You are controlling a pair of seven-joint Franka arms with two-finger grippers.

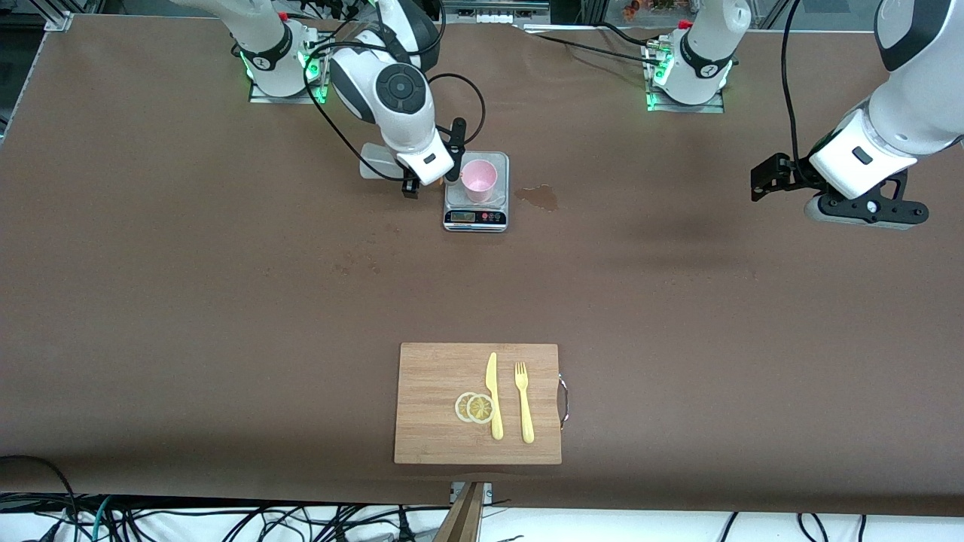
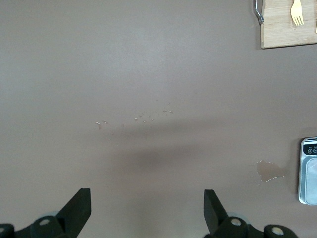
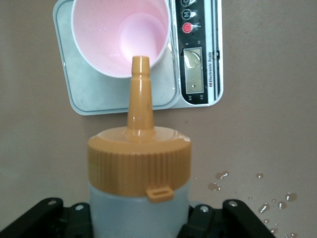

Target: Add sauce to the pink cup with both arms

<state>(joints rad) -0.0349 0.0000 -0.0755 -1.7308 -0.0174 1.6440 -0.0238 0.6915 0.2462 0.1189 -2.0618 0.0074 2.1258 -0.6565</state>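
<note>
The pink cup (image 1: 479, 179) stands upright on a small grey scale (image 1: 476, 217), close to the right arm's base. My right gripper (image 1: 423, 172) is shut on the sauce bottle (image 1: 375, 161), which lies tipped on its side toward the cup. In the right wrist view the frosted bottle (image 3: 139, 208) with its orange cap (image 3: 139, 163) fills the space between the fingers of my right gripper (image 3: 139, 225). Its nozzle tip reaches the rim of the cup (image 3: 120, 34). No sauce shows in the cup. My left gripper (image 1: 768, 184) (image 2: 147, 210) hangs open over bare table at the left arm's end.
A wooden cutting board (image 1: 429, 421) near the front edge carries a yellow knife (image 1: 493, 395), a yellow fork (image 1: 524, 403) and two lemon slices (image 1: 474, 407). A wet stain (image 1: 541, 197) marks the table beside the scale. Water droplets (image 3: 277, 203) lie near the bottle.
</note>
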